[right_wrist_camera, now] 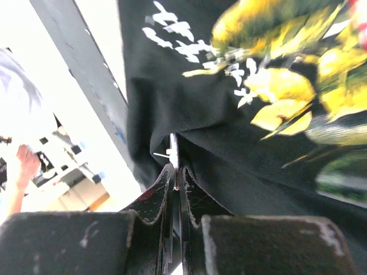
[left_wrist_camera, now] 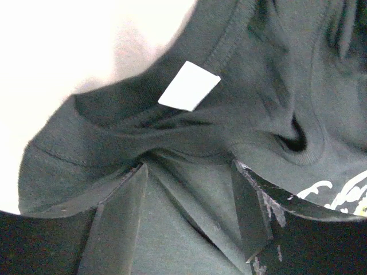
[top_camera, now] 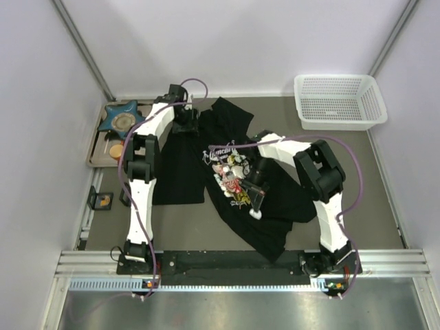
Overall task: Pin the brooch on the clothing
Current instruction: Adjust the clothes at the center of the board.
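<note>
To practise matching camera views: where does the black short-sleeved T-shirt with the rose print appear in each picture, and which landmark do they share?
Top external: the black short-sleeved T-shirt lies across the middle.
Left wrist: it fills all but the upper left.
Right wrist: it fills the upper right.
Shared landmark: its white cursive lettering.

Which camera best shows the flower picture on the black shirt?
The top external view: most of the print shows, small but in context. The right wrist view gives a blurred close-up of part; the left wrist view catches only some white lettering.
</note>
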### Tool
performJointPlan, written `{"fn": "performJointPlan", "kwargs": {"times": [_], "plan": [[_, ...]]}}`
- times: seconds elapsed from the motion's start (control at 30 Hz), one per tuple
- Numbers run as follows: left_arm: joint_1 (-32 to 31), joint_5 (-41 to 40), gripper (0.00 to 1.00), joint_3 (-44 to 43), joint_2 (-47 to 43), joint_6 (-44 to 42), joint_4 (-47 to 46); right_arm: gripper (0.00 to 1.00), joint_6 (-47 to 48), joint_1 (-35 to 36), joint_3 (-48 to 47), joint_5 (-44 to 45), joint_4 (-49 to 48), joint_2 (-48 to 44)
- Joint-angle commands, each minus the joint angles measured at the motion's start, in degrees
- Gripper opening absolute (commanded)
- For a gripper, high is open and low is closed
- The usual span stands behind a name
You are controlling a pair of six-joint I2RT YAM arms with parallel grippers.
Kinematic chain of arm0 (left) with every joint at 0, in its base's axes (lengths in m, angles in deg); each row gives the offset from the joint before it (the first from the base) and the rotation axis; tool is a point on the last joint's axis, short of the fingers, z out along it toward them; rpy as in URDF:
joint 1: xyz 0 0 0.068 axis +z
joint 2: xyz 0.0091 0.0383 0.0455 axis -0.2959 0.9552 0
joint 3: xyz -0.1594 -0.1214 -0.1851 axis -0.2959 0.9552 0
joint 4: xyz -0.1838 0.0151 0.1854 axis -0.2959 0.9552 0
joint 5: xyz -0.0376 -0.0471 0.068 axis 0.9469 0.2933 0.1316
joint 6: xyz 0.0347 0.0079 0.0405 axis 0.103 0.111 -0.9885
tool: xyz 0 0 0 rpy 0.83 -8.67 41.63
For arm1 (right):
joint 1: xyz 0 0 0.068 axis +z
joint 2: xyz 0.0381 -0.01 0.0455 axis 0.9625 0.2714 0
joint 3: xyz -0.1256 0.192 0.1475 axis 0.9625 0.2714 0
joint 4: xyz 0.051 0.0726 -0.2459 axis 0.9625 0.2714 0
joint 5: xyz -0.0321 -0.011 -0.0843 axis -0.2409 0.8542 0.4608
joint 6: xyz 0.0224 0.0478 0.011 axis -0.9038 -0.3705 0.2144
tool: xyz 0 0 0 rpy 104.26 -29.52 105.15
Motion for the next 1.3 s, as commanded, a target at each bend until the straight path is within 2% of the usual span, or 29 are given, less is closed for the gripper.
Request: {"fn": "performJointPlan", "kwargs": {"times": [0.0,0.17,0.27,0.3,0.33,0.37,0.43,0.57,0.6,0.63,0.67,0.73,0.77,0.87,1.07,1.27], "plan": [[1.74,6.77,0.68,8.14,-8.87,-2.74,-6.19,0.00,2.25,-4.58,-13.19,-7.08,7.32,-2.02],[3.24,10.64,0.72,24.03,-24.33,-1.41,-12.62,0.00,-0.02,-13.81,-36.19,-9.72,8.66,1.39],[3.24,13.80,0.71,30.98,-28.40,-0.10,-15.17,0.00,-13.70,-17.86,-40.29,-8.75,-7.47,3.24],[3.15,14.16,0.71,32.32,-28.75,1.04,-15.61,0.00,-21.75,-18.91,-40.29,-8.58,-13.70,3.51],[3.15,15.21,0.71,33.46,-29.10,1.74,-15.79,0.00,-25.57,-19.09,-40.29,-7.53,-23.25,3.95],[3.15,16.26,0.70,34.95,-29.02,2.53,-15.71,0.00,-28.22,-19.10,-40.99,-6.30,-27.69,5.43],[3.06,19.25,0.69,36.28,-29.37,4.12,-16.67,0.00,-34.37,-19.10,-42.48,-5.42,-35.86,7.81],[2.28,24.00,0.70,37.96,-30.25,8.77,-28.24,0.00,-41.76,-20.50,-43.47,-5.50,-41.95,10.63],[1.49,23.49,0.70,37.26,-29.90,11.22,-34.19,0.00,-43.95,-21.20,-42.59,-5.85,-43.11,9.41],[0.35,21.04,0.68,35.60,-28.16,11.76,-36.34,0.00,-44.93,-21.90,-41.54,-5.94,-43.99,8.27],[-2.80,18.85,0.67,30.10,-26.40,11.60,-37.06,0.00,-45.81,-23.74,-39.09,-6.46,-45.39,7.04],[-6.15,10.97,0.65,22.88,-19.23,10.01,-36.01,0.00,-47.58,-25.77,-36.35,-7.87,-46.45,2.75],[-8.69,8.74,0.65,14.66,-16.22,10.27,-34.88,0.00,-47.67,-27.95,-33.47,-7.53,-46.37,1.24],[-12.65,0.57,0.64,-0.30,-4.17,10.45,-31.70,0.00,-47.23,-32.26,-26.71,-7.53,-46.37,-6.49],[-16.89,-10.77,0.64,-11.67,8.67,10.45,-38.11,0.00,-47.05,-38.51,-16.76,-6.91,-46.72,-18.09],[-18.56,-16.16,0.65,-13.45,13.08,9.05,-39.17,0.00,-48.46,-42.39,-13.05,-7.26,-46.72,-20.75]]}}
